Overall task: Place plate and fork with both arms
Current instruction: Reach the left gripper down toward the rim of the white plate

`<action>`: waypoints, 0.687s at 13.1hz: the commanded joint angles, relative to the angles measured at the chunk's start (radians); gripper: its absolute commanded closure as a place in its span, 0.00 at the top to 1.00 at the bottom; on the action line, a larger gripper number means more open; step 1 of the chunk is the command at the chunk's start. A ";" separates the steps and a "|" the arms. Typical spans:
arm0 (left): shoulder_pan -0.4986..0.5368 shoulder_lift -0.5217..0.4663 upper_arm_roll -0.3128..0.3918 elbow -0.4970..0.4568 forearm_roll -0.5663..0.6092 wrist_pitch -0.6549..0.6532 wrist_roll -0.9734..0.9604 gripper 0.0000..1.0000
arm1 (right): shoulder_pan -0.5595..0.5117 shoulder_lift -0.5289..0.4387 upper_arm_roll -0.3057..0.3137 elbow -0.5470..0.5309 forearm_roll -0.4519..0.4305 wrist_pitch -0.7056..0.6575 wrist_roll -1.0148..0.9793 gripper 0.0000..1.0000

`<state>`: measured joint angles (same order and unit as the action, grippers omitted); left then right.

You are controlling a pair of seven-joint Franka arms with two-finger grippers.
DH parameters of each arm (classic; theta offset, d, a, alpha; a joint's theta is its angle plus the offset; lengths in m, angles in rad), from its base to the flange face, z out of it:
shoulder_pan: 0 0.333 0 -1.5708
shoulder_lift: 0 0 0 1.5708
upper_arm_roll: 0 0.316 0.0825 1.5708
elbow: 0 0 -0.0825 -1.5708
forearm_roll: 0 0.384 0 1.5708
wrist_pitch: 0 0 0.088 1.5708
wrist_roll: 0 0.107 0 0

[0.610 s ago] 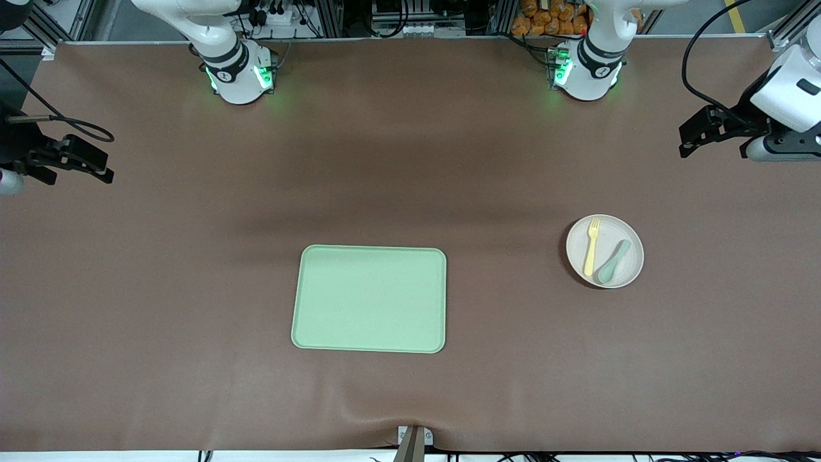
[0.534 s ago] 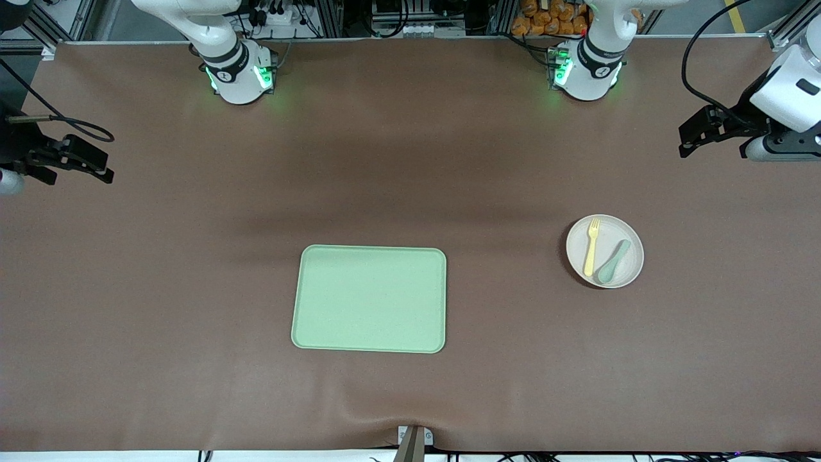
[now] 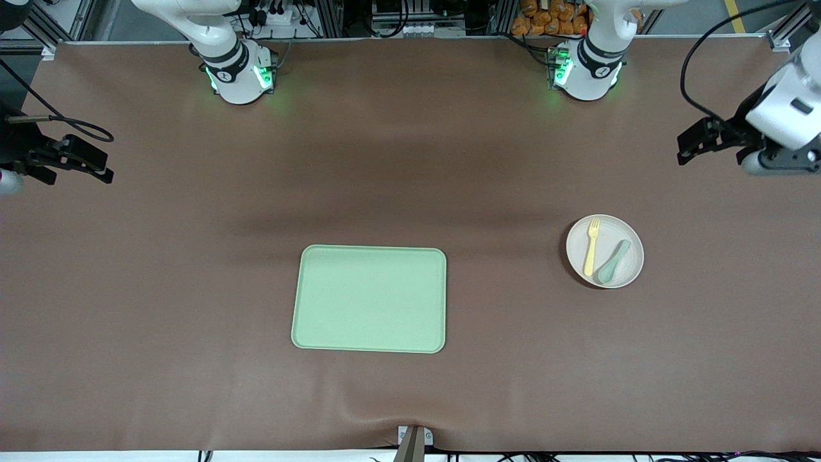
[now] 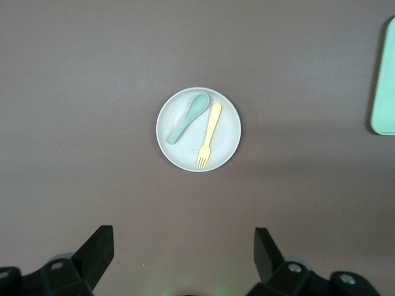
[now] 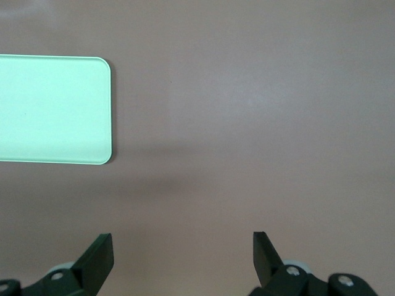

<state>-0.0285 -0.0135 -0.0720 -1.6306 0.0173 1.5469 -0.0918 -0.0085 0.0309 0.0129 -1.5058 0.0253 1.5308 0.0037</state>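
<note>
The off-white plate (image 3: 632,264) lies on the brown table toward the left arm's end. The pale-yellow fork (image 3: 591,247) lies in it beside a grey-green spoon (image 3: 614,262). The left wrist view shows the plate (image 4: 225,142), fork (image 4: 208,134) and spoon (image 4: 188,117) from above. My left gripper (image 3: 686,145) is open and empty, high over the table's left-arm end, apart from the plate; in its wrist view (image 4: 183,246) the fingers stand wide. My right gripper (image 3: 102,170) is open and empty over the right-arm end, also shown in its wrist view (image 5: 182,250).
A light-green rectangular tray (image 3: 370,299) lies near the table's middle, nearer the front camera; it also shows in the right wrist view (image 5: 52,110) and at the edge of the left wrist view (image 4: 386,80). Both arm bases (image 3: 238,74) stand along the table's top edge.
My left gripper has shifted slightly, dipping a little over the table's left-arm end. The right arm, plate, fork and tray have not moved.
</note>
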 commanded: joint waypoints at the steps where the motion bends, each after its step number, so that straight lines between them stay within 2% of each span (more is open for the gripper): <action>1: 0.027 0.102 0.000 0.009 0.012 0.010 0.007 1.00 | -0.019 0.000 0.010 0.006 0.021 -0.009 0.007 1.00; 3: 0.090 0.154 -0.002 -0.023 -0.023 0.086 0.038 1.00 | -0.018 0.000 0.010 0.006 0.021 -0.009 0.007 1.00; 5: 0.139 0.191 -0.002 -0.081 -0.045 0.181 0.165 1.00 | -0.019 0.000 0.010 0.006 0.021 -0.009 0.007 1.00; 6: 0.156 0.216 -0.002 -0.112 -0.045 0.244 0.237 1.00 | -0.019 0.000 0.010 0.004 0.021 -0.009 0.007 1.00; 9: 0.179 0.263 -0.002 -0.224 -0.114 0.427 0.290 1.00 | -0.019 0.000 0.010 0.006 0.021 -0.009 0.007 1.00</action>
<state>0.1484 0.2495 -0.0701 -1.7794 -0.0523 1.8771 0.1663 -0.0087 0.0315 0.0125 -1.5066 0.0294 1.5303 0.0037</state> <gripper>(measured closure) 0.000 0.000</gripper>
